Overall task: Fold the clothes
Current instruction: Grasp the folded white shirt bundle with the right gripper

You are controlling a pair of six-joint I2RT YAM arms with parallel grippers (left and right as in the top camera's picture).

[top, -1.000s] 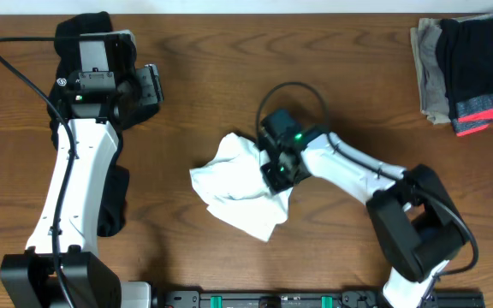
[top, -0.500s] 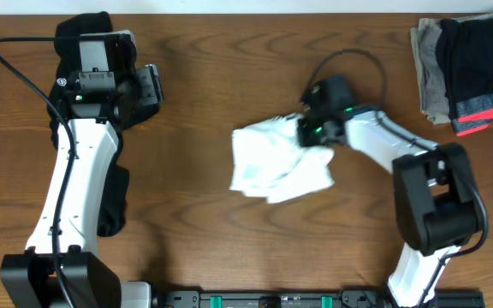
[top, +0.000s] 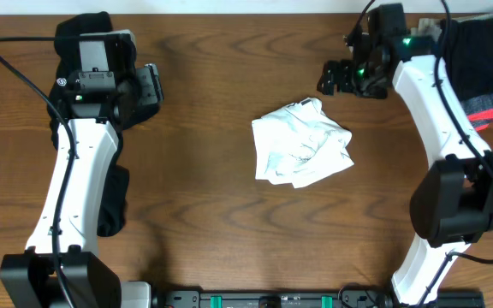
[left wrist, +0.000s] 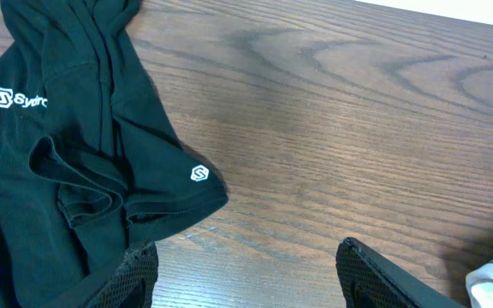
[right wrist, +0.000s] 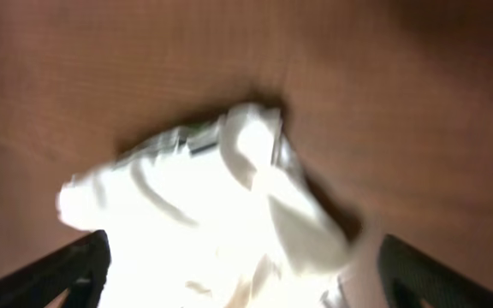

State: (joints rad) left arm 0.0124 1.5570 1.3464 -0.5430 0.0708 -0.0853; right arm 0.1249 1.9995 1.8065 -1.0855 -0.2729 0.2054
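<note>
While the white T-shirt (top: 302, 152) lies crumpled at the tabletop (top: 221, 214) centre awaiting a grasp, right claw (top: 334, 79) and left claw (top: 154, 85) are held spread.

My right arm (top: 430, 94) stretches far forward, the right gripper (top: 332, 79) spread wide and empty. My left arm (top: 75, 167) also extends forward, the left gripper (top: 152, 85) parted with nothing between its fingers.

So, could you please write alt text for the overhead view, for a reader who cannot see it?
A crumpled white T-shirt lies unfolded in the middle of the wooden table, touched by neither arm. The right gripper hangs open beyond it, near a stack of folded garments at the far right corner; the left gripper sits beside a black garment.
</note>
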